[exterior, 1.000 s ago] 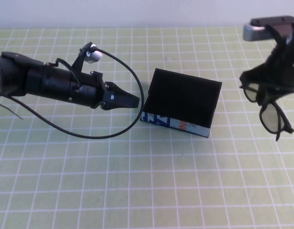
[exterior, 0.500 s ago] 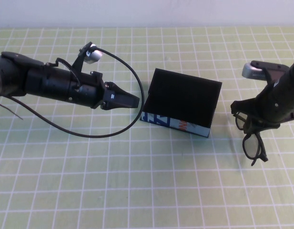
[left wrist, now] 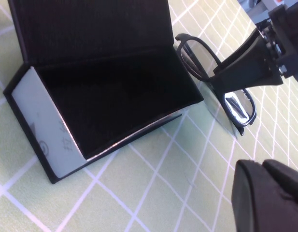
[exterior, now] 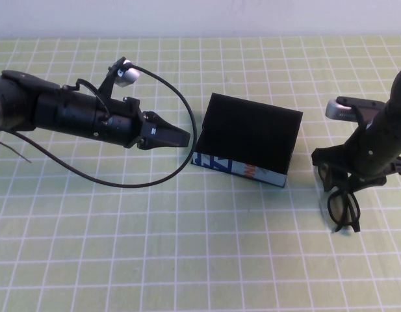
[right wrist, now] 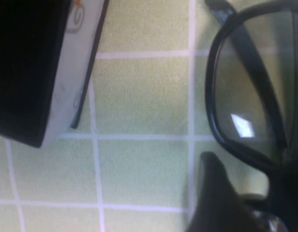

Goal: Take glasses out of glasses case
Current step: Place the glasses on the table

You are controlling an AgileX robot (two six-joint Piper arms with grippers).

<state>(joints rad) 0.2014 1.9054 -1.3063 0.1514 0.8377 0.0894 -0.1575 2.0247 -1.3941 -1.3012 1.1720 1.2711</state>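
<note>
The glasses case (exterior: 249, 140) stands open in the middle of the table, black lid raised, light blue printed front facing me. Its inside (left wrist: 115, 96) is empty. My right gripper (exterior: 348, 174) is to the right of the case, shut on the black-framed glasses (exterior: 343, 207), which hang down from it close to the table. The right wrist view shows a lens and frame (right wrist: 245, 96) beside the gripper (right wrist: 250, 193) and a corner of the case (right wrist: 66, 72). My left gripper (exterior: 177, 138) is shut and empty, hovering just left of the case; it also shows in the left wrist view (left wrist: 269, 193).
The table is a green mat with a white grid (exterior: 187, 247). A black cable (exterior: 155, 179) loops from the left arm through the air and back to the arm. A white wall runs along the far edge.
My right gripper has come down and a little leftward with the glasses, from high at the right edge to just above the mat. The left arm and the case have not moved.
</note>
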